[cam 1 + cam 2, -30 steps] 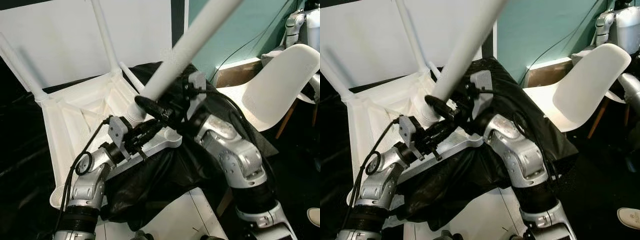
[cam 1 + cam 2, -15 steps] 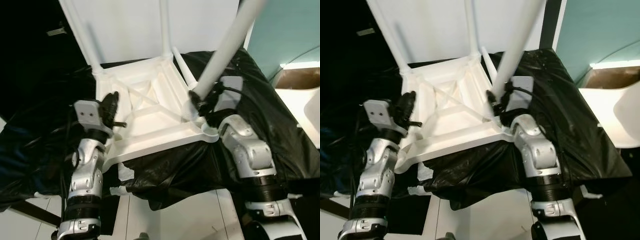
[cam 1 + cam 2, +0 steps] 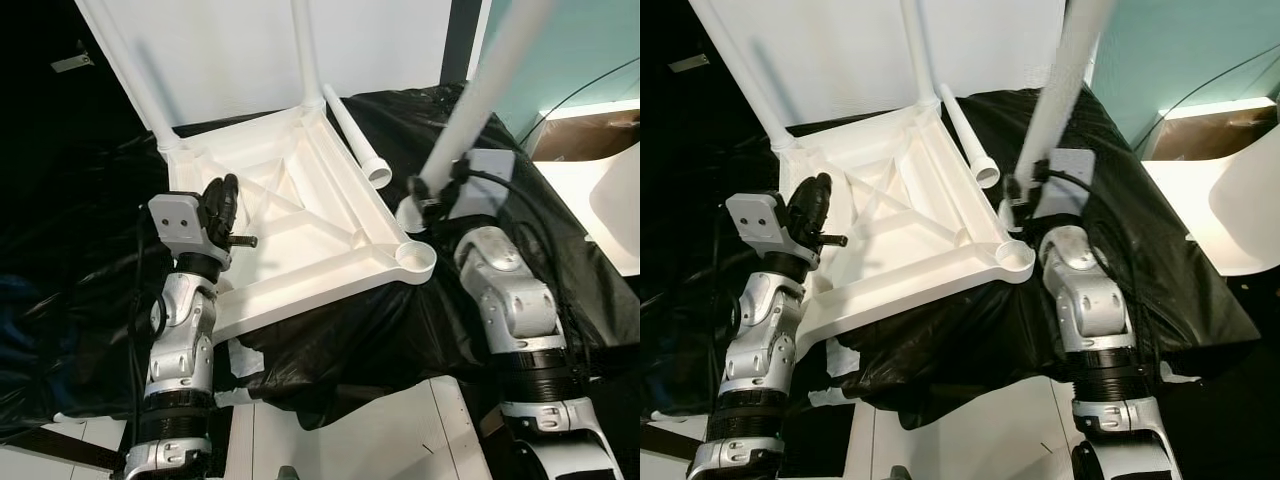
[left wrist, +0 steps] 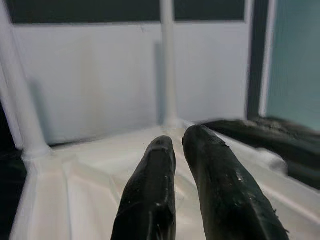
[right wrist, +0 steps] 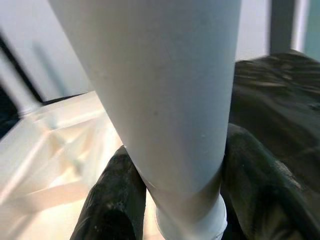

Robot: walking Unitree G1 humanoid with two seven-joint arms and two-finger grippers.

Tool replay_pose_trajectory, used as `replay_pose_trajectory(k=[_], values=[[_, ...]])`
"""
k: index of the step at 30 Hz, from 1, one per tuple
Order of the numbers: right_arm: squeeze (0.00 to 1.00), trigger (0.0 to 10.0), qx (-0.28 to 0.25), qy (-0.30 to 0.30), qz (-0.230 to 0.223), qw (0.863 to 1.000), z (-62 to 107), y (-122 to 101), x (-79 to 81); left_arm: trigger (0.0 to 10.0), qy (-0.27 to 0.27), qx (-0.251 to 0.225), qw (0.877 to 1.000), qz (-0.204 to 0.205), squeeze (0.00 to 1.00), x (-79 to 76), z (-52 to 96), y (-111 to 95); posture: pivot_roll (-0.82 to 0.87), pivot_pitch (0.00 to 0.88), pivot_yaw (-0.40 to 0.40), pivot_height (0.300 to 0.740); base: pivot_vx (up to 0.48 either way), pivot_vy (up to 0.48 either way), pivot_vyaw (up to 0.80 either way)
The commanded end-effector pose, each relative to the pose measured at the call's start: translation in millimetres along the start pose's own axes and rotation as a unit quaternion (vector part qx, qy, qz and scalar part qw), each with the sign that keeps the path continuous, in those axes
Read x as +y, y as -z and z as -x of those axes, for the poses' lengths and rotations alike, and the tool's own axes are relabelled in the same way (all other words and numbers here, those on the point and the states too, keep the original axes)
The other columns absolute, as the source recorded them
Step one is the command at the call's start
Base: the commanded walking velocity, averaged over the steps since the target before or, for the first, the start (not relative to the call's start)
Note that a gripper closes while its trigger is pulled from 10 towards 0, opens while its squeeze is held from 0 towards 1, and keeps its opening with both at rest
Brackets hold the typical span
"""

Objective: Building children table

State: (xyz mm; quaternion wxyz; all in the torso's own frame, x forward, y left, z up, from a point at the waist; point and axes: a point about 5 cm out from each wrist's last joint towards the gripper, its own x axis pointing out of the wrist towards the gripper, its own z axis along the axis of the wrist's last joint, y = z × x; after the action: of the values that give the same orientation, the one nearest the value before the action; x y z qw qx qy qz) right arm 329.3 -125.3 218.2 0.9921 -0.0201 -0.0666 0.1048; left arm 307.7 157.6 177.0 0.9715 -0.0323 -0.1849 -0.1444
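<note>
One leg (image 3: 478, 98) is clamped between the two black fingers of the right gripper (image 3: 432, 196), which grips it near its threaded lower end while the rest of it slants up and away. Half a second ago that end sat pressed against the corner of the upturned table frame (image 3: 300, 230); now it hangs just beside and slightly above the open round socket (image 3: 413, 256) at the frame's near corner, not inside it. My reading is that the leg has been lifted clear to be re-aimed, so seating and turning it into that socket is the step in hand.

Across the frame from it, the left gripper (image 3: 222, 203) has its fingers nearly together on nothing, poised over the ribbed underside near the frame's left edge. A second ago it was crowded in next to the right gripper at the leg's base; it has since drawn away to the opposite side, perhaps to steady the frame.

Beyond the right gripper a loose leg (image 3: 356, 140) lies along the frame's right edge, its threaded end pointing toward the gripper. Two fitted legs (image 3: 124, 68) stand up at the far corners. The frame rests on a worktop draped in black plastic sheeting (image 3: 400, 330). With two legs mounted, I judge the build roughly half done.
</note>
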Motion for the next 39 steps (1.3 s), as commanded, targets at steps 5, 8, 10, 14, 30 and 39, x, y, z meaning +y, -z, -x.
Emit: replay_pose_trajectory(k=[5, 8, 10, 14, 30, 39], values=[[0.00, 10.0, -0.004, -0.013, 0.007, 1.000, 2.7, -3, 5.1, 10.0, 0.093, 0.048, 0.994, 0.028, 0.00, -17.8, 11.1, 11, -0.11, 0.000, 0.088, 0.740, 0.000, 0.000, 0.00], [0.00, 10.0, -0.002, -0.023, 0.009, 1.000, 3.5, -1, 7.5, 10.0, 0.140, 0.077, 0.986, 0.038, 0.00, -28.7, 17.6, 19, -0.11, 0.000, 0.090, 0.740, 0.000, 0.000, 0.00], [0.00, 10.0, 0.003, -0.030, 0.011, 0.999, 4.1, 1, 9.3, 10.0, 0.152, 0.088, 0.984, 0.037, 0.00, -30.8, 19.4, 22, -0.11, 0.000, 0.093, 0.740, 0.000, 0.000, 0.00], [0.00, 10.0, 0.015, -0.043, 0.027, 0.999, 10.9, 9, 10.4, 10.0, 0.119, 0.084, 0.989, 0.016, 0.00, -20.8, 16.3, 22, -0.12, 0.000, 0.099, 0.740, 0.000, 0.000, 0.00], [0.00, 10.0, 0.014, -0.015, 0.068, 0.997, 48.4, 30, -3.4, 10.0, -0.152, 0.048, 0.986, -0.049, 0.00, 23.2, 42.1, 4, -0.10, 0.000, 0.106, 0.740, 0.000, 0.000, 0.00], [0.00, 10.0, -0.017, -0.043, 0.095, 0.994, 27.6, 14, -6.2, 10.0, -0.092, 0.053, 0.993, -0.056, 0.00, 9.0, 29.4, 11, -0.10, 0.000, 0.097, 0.740, 0.000, 0.000, 0.00]])
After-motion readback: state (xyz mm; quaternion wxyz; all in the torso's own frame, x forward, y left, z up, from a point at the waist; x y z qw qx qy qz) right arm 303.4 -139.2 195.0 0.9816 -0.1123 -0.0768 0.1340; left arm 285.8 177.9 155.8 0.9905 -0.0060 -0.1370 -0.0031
